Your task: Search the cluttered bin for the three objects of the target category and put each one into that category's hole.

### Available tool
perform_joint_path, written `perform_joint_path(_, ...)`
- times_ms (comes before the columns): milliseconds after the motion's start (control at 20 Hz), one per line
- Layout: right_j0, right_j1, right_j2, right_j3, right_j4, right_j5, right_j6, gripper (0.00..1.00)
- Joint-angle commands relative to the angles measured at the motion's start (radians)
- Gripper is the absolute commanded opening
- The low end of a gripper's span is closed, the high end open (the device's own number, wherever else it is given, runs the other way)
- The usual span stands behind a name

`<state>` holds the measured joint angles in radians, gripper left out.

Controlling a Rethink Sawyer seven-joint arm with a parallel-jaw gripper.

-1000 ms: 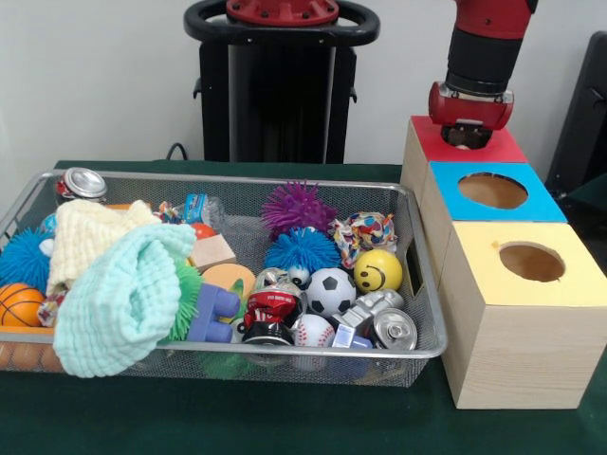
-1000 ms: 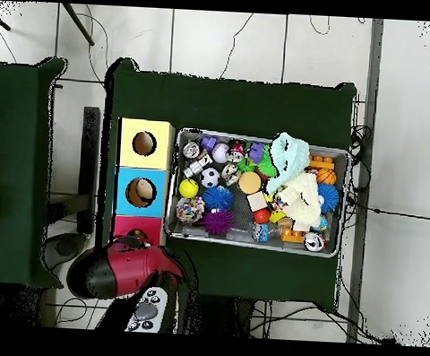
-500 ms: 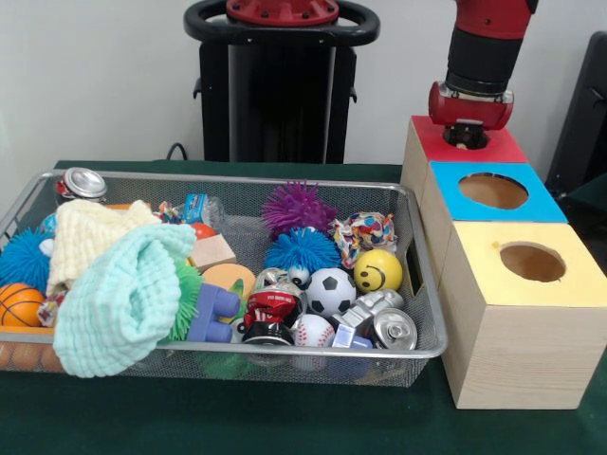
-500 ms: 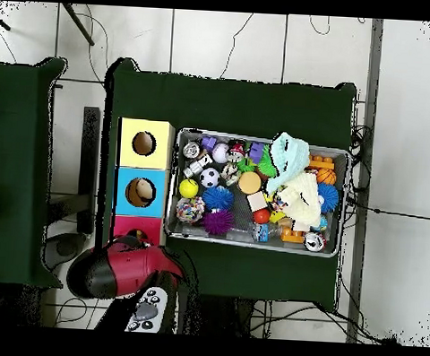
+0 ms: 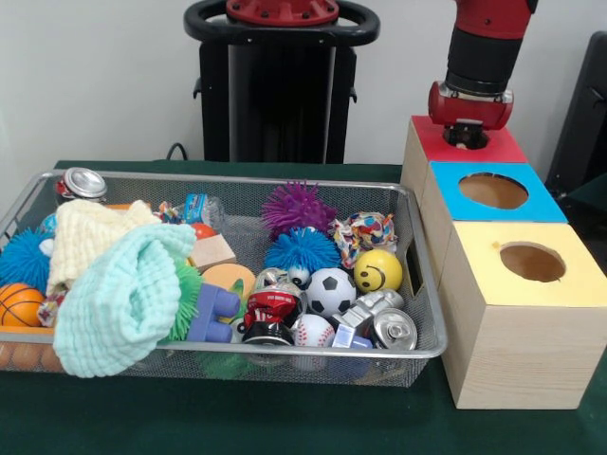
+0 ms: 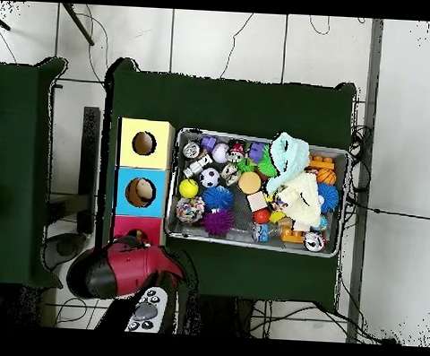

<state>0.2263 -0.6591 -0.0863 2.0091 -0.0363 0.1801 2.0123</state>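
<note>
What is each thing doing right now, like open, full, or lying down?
End effector: over the red box, grip hidden.
Red box: hole covered by arm.
Blue box: hole open.
Yellow box: hole open.
Basket: full of toys.
Green cloth: crumpled, draped over rim.

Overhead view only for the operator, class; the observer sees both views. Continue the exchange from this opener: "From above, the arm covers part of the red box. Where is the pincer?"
Observer: The pincer hangs just above the hole of the red-topped box, outside the bin.
Operator: What is on the yellow ball's side?
Observer: The yellow ball has a smiley face, which is turned toward the front camera.
Operator: And the boxes' sides?
Observer: They are plain pale wood, as on the yellow-topped box. Only the tops are coloured.
</note>
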Motion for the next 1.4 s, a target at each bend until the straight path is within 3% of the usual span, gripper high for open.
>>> perform_joint_path(50,-0.016,-0.015,0.030,-0.048,0.043,0.120,0.129,0.00)
perform_joint_path(500,-0.004,-0.087,0.022,-0.044,0.044,0.213,0.128,0.00)
perform_joint_path(1050,-0.008,-0.093,0.030,-0.053,0.033,0.223,0.124,0.00)
perform_joint_path(1100,-0.013,-0.094,0.034,-0.045,0.032,0.186,0.127,1.00)
perform_joint_path(1250,-0.024,-0.093,0.040,-0.037,0.030,0.149,0.129,1.00)
perform_joint_path(1400,-0.022,-0.085,0.042,-0.044,0.034,0.183,0.126,1.00)
